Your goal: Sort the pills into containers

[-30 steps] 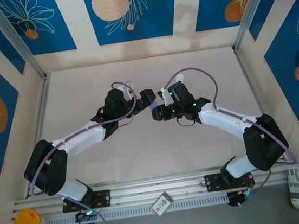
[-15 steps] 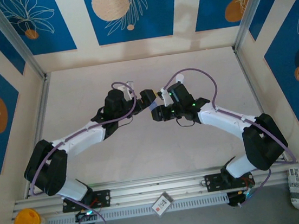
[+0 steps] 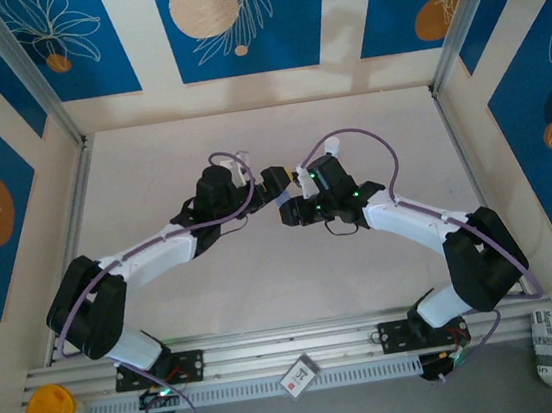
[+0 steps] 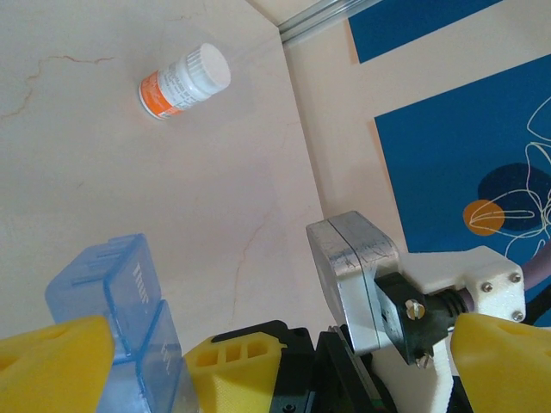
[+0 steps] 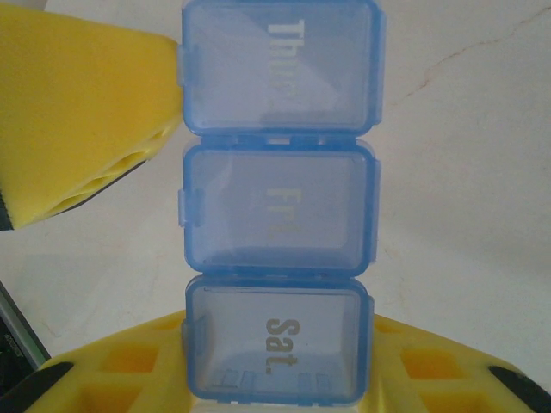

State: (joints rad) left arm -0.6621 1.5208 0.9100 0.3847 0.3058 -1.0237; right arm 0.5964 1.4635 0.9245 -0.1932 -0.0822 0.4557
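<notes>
I'm watching from the top camera: the two arms are meeting over the middle of the table [image 3: 266,288], with bare surface opening out all round them. There's wide room toward the top of the frame, and on both sides out to the aluminium rails [image 3: 70,232] at the foot of the walls. In the left wrist view an orange bottle [image 4: 183,82] with a white cap is standing upright at upper left, well apart from everything else. The table edge is meeting the wall just right of it.

Now the hard parts. From above, the wrists are covering the meeting point, so I'm only catching a pale blue sliver there. In the right wrist view the bottom edge is cutting off the yellow pads, and I can't tell what is lying under the frosted lids.

The pill box [image 5: 280,211] is standing centre frame in that view, three compartments in a column reading Thu, Fri and Sat., all lids down. The right pincer [image 3: 288,205] is clamping the Sat. end, with yellow pressing in on both sides of it. The left pincer [image 3: 276,181] is spread wide, its fingers [image 4: 52,366] sitting in the two bottom corners of its own view. One of them is hanging just beside the Thu compartment, and I can't tell whether it's touching.
</notes>
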